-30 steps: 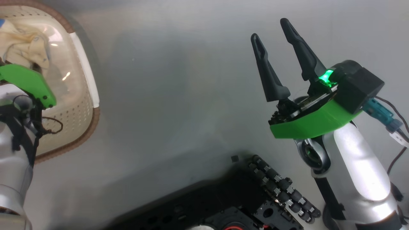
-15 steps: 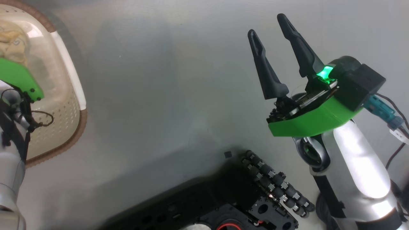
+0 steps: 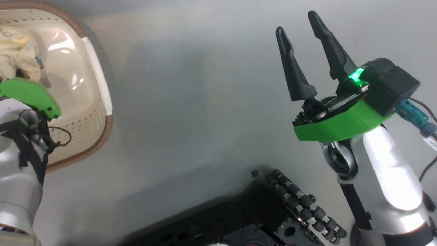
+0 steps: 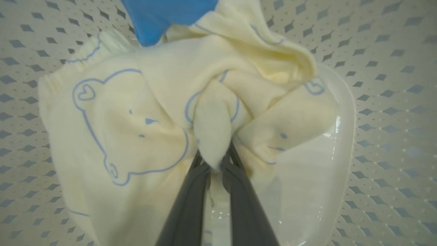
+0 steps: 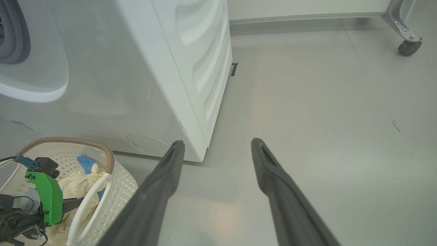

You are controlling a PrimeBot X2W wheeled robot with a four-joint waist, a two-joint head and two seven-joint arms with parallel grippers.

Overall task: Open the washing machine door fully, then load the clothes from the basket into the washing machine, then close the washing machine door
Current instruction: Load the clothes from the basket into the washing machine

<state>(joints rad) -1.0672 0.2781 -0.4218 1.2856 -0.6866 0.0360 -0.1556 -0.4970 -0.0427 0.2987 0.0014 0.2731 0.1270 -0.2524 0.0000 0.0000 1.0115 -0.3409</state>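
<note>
In the left wrist view my left gripper [image 4: 215,160] is shut on a fold of a cream-yellow garment [image 4: 119,112] printed with thin blue bear outlines. A blue cloth [image 4: 164,17] lies at its far end. Both sit inside the cream perforated basket [image 4: 392,68]. In the head view the basket [image 3: 102,136] is at the upper left, with the clothes [image 3: 17,51] above my left arm's green wrist [image 3: 30,95]. My right gripper [image 3: 296,23] stands open over bare floor. The right wrist view shows the washing machine [image 5: 191,51] behind the basket [image 5: 68,140]. The door is out of view.
The washer's grey gasket [image 5: 13,34] shows at the upper left of the right wrist view. A caster wheel [image 5: 406,48] of a metal frame stands far off on the grey floor [image 5: 324,119]. My black base [image 3: 239,218] lies at the bottom of the head view.
The head camera swung one way and back, shifting the whole picture. The cream garment looks more bunched up, and a sticker on the basket's bottom now shows. The right gripper stayed open.
</note>
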